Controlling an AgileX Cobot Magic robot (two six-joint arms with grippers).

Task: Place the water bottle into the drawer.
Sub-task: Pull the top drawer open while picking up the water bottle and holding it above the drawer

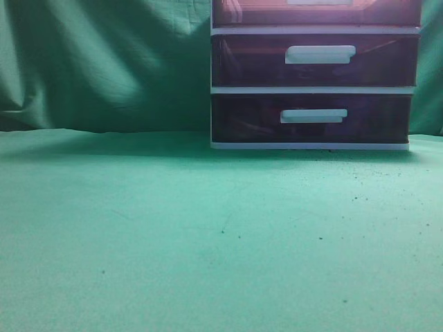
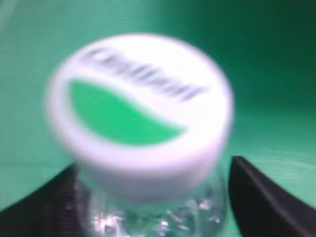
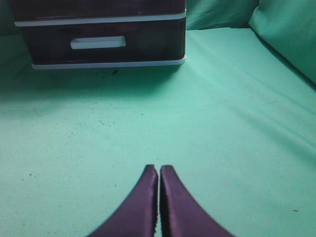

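Note:
The water bottle (image 2: 140,98), clear with a white cap bearing a green mark, fills the left wrist view. My left gripper (image 2: 153,197) has its black fingers on either side of the bottle's neck and is shut on it. Neither the bottle nor a gripper shows in the exterior view. The drawer (image 1: 316,14), the top tier of the white-framed cabinet, shows only as a dark strip at the top edge of the exterior view. My right gripper (image 3: 159,169) is shut and empty, low over the green cloth, well in front of the cabinet (image 3: 98,63).
Two like drawers sit below the top one, the middle drawer (image 1: 242,62) and the bottom drawer (image 1: 242,117), both shut. Green cloth (image 1: 173,228) covers the table and hangs behind. A cloth fold (image 3: 291,34) rises at the far right.

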